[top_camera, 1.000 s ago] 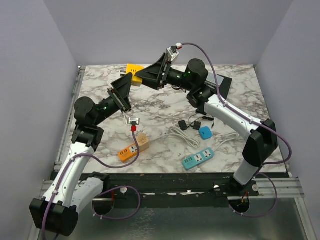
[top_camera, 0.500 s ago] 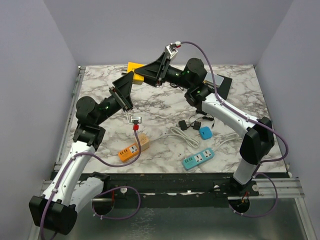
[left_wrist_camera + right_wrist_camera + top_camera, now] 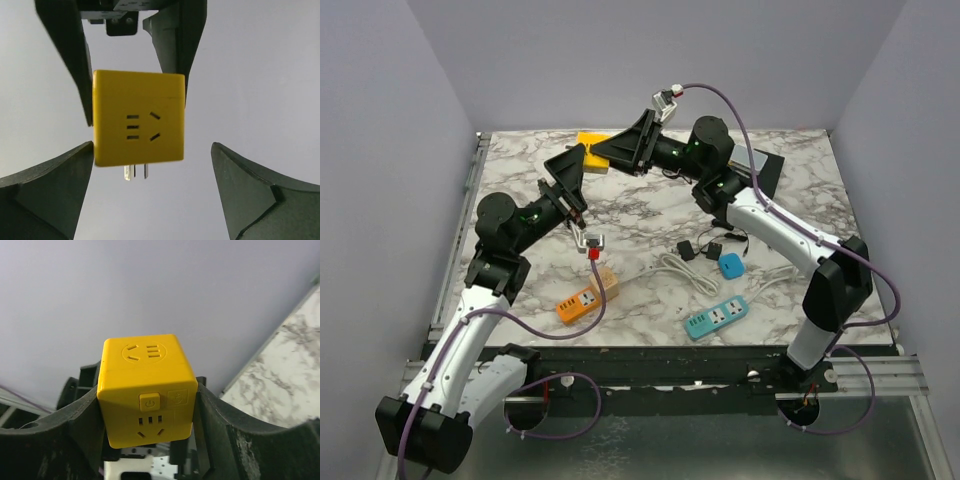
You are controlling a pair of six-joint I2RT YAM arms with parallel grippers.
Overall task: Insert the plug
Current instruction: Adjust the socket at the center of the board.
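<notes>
My right gripper (image 3: pixel 603 148) is shut on a yellow cube plug (image 3: pixel 588 140) and holds it in the air over the table's back left. In the right wrist view the cube (image 3: pixel 145 390) sits between both fingers (image 3: pixel 82 425), showing sockets and a power button. My left gripper (image 3: pixel 570 172) is open and empty, facing the cube from close by. In the left wrist view the cube (image 3: pixel 138 117) hangs between the right gripper's dark fingers (image 3: pixel 175 40), its metal prongs (image 3: pixel 135 171) pointing down. The left fingers (image 3: pixel 265 195) stand wide apart below it, and the left one is next to the cube's lower left corner.
On the marble table (image 3: pixel 650 215) lie an orange power strip (image 3: pixel 577 303) beside a tan cube (image 3: pixel 607 283), a teal power strip (image 3: pixel 717 317), a blue adapter (image 3: pixel 731 264), two black adapters (image 3: pixel 690 248), a white cable (image 3: pixel 685 272) and a black box (image 3: pixel 767 172) at the back right.
My left gripper has come down a little and opened, letting go of the yellow cube. The right gripper has shifted only slightly, and has now closed on the cube.
</notes>
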